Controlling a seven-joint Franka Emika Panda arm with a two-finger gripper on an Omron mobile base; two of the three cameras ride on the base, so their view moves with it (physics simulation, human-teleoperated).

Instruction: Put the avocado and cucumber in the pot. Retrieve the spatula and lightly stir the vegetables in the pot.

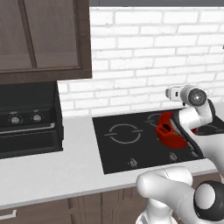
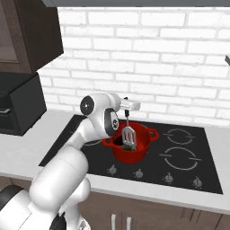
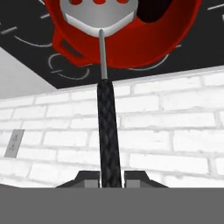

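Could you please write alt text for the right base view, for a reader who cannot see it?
The gripper holds the spatula by its handle, slotted head hanging into the red pot on a black cooktop. A white brick wall rises behind.

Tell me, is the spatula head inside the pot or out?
Inside: the spatula head hangs within the rim of the pot, handle upright.

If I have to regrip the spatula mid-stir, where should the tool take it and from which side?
Take the spatula by its slim black handle, well above the slotted head, coming down from above the pot. The handle stands roughly upright over the pot while the head hangs inside the rim, so the walls block a side approach. The tool is shut on that handle now.
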